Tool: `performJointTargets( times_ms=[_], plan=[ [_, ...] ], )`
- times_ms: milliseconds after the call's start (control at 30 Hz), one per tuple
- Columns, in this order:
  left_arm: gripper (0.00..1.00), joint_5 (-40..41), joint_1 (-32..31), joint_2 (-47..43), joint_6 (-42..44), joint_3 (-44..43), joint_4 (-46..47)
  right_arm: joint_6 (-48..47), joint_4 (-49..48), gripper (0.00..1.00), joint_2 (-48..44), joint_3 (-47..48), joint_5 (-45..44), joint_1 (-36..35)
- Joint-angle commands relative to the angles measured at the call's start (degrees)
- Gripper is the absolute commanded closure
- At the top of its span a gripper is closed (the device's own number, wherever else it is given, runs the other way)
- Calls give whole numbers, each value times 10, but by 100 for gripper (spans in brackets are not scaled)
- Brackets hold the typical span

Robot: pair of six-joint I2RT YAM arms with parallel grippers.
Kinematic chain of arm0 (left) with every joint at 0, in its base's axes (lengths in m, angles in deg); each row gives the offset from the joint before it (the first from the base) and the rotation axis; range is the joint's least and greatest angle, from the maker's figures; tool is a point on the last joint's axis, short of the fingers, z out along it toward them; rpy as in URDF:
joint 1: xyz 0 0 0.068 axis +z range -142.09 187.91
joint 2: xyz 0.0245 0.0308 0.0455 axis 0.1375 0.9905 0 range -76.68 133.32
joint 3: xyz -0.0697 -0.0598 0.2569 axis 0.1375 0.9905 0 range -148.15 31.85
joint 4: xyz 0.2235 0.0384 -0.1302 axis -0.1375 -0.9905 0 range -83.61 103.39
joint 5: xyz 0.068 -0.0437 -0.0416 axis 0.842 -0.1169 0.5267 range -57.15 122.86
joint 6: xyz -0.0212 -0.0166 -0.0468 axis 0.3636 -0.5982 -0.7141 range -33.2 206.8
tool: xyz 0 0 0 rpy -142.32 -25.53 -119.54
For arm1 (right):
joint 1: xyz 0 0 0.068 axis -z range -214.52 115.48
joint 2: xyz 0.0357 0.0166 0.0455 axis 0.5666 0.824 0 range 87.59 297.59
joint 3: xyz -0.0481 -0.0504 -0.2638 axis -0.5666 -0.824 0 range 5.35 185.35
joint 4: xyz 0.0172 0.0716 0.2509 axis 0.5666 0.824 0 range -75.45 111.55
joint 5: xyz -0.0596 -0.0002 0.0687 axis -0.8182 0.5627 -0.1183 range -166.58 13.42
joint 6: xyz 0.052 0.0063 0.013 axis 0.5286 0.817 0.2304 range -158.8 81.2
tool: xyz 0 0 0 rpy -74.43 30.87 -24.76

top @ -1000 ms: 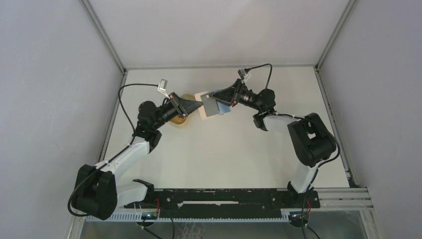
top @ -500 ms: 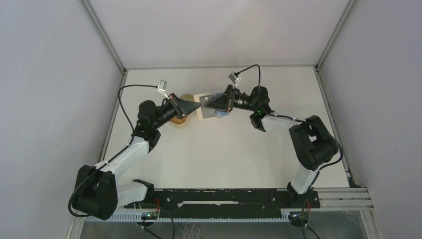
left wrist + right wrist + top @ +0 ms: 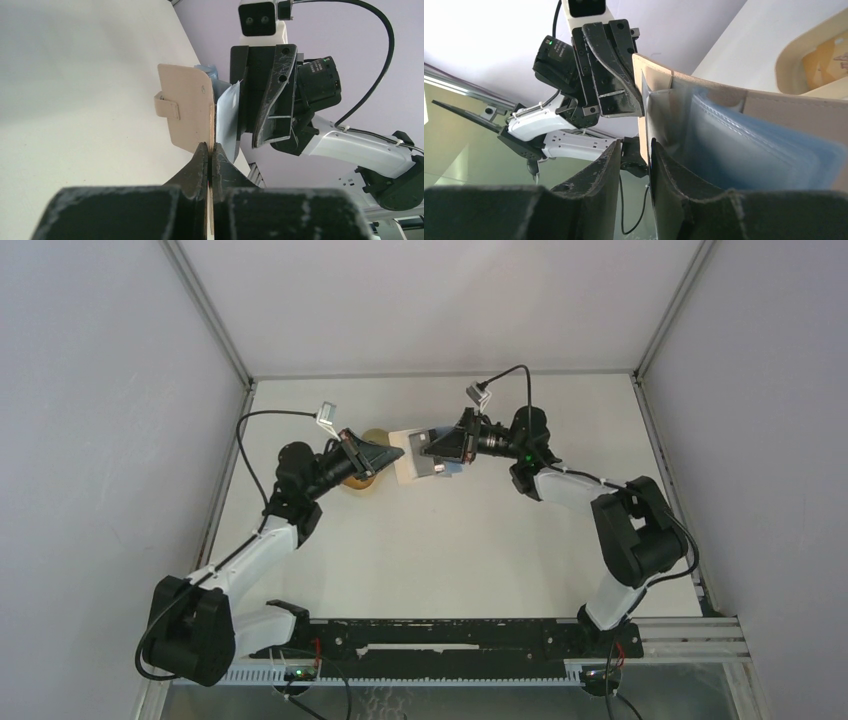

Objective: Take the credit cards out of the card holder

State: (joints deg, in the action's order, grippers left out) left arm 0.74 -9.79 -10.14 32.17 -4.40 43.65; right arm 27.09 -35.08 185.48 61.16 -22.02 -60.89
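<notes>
My left gripper (image 3: 210, 148) is pinched tight on the near edge of the card holder (image 3: 186, 112). It holds the holder on edge in the air above the table (image 3: 75, 75), with the inner side turned toward the other arm. I judge this grip to be purely an anchor, something to pull against. The holder is a flat tan sleeve with rounded corners and a matte, leathery look, and a small strap tab (image 3: 166, 106) sticks out from its outer face. Just beyond it, on the inner side, the holder's clear plastic pockets show as thin pale blue sheets, smooth and faintly glossy. My right gripper (image 3: 635, 145) comes in from opposite, its jaws a little apart and straddling the thin edge of holder and pocket. I cannot tell whether a card itself lies between them. Past the holder, down on the table, sits a shallow tan tray (image 3: 786, 62) with a raised rim.
</notes>
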Motion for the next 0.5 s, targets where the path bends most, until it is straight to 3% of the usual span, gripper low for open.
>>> performJointTargets(
  times_ms=[0,233,333,433,467],
  plan=[
    [100,9,7,-18,24,-29,10,-21,7,63,-54,-7,20,22],
    [100,10,8,-21,30,-28,0,-29,21,66,-72,-26,28,37],
    [100,9,9,-21,30,-28,-2,-41,37,78,-72,-29,31,39],
    [100,7,10,-26,34,-27,-10,-51,54,100,-71,-35,32,47],
    [100,7,10,-29,38,-28,-17,-56,65,100,-71,-37,32,52]
  ],
)
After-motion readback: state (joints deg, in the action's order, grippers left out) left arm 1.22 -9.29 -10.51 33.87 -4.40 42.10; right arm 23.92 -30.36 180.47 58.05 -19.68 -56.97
